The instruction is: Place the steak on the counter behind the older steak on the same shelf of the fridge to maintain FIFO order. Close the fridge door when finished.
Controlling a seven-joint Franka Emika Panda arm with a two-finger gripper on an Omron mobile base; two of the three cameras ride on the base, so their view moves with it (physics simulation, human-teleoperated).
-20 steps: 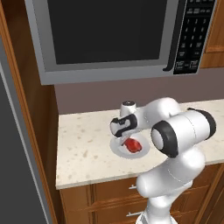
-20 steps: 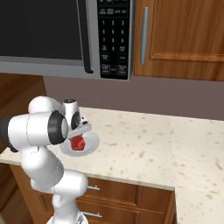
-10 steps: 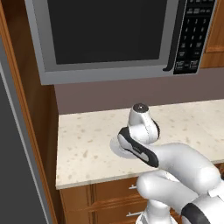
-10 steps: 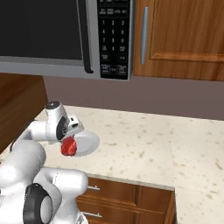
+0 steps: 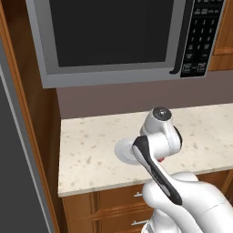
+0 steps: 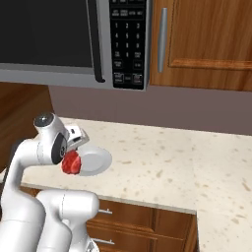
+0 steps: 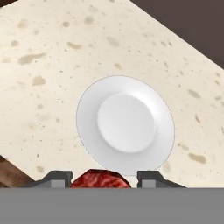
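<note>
My gripper [image 7: 103, 179] is shut on the steak [image 7: 101, 180], a bright red chunk that sits between the two dark fingertips [image 7: 57, 178]. In the right base view the steak [image 6: 72, 162] hangs in the air just left of the white round plate [image 6: 94, 161], above the front part of the beige speckled counter [image 6: 162, 167]. The plate [image 7: 125, 124] lies bare on the counter [image 7: 48, 65] below the hand. A sliver of red [image 5: 162, 159] peeks out behind the arm's wrist in the left base view, beside the plate [image 5: 122, 150].
A microwave [image 5: 113, 36] hangs over the counter, with a wooden wall cabinet [image 6: 202, 39] to its right. Brown drawer fronts [image 6: 142, 221] run under the worktop. A tall grey fridge surface [image 5: 13, 182] fills the left edge, beyond a brown wooden panel [image 5: 34, 136].
The arm has swung round and lifted the steak off the plate; the plate now lies bare. The steak has moved toward the counter's front left.
</note>
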